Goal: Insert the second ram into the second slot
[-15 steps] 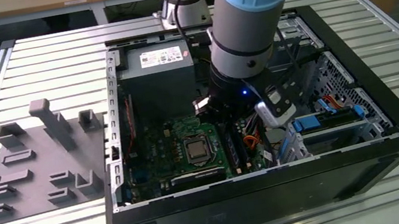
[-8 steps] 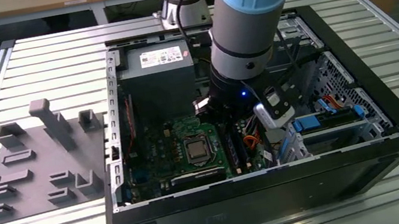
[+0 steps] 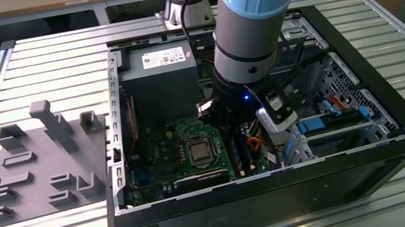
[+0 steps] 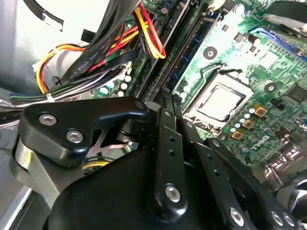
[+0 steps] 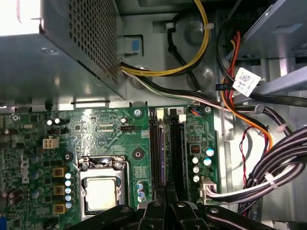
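Tool first, since it sits nearest the lens: in both wrist views its fingertips are drawn narrow, almost together, right over the memory slots of the motherboard. Under the tips a thin bluish edge runs along the slots. I take that for the second ram seen edge-on, with the rest lying straight ahead of the tool. I cannot tell whether it is fully down in its slot or only partway in.

My judgement is that I am in the insertion step itself, with the carry done and the seating not yet confirmed. This step calls for a straight, even press with the stick kept in line with the slot, and no sideways lean.

Beside the slots is the processor socket. Beyond them are the power supply and a cable bundle, close enough to watch. In the exterior view the arm reaches into the open computer case on the slatted desk. A grey fixture plate lies at the exterior view's left.
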{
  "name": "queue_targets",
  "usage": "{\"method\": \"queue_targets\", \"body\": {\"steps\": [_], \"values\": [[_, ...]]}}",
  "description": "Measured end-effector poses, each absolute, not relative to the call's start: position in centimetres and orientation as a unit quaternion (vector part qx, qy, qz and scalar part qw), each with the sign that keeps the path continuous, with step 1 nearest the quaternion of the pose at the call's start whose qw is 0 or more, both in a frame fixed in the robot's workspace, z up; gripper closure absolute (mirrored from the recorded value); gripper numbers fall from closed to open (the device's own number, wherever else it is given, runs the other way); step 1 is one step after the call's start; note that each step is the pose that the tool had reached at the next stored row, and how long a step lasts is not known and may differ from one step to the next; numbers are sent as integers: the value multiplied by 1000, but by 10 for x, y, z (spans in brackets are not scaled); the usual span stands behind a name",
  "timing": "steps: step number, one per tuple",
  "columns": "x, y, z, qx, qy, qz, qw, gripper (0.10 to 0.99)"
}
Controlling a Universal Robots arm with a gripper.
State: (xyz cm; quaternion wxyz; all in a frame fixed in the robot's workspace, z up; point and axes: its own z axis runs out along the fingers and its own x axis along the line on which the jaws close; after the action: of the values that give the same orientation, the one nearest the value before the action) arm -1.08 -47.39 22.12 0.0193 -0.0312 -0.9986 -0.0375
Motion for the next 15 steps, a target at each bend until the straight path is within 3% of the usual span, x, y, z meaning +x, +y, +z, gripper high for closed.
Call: {"method": "queue_targets", "body": {"steps": [15], "values": [[-12,-473,214,-10,-999,-38,21,969]]}}
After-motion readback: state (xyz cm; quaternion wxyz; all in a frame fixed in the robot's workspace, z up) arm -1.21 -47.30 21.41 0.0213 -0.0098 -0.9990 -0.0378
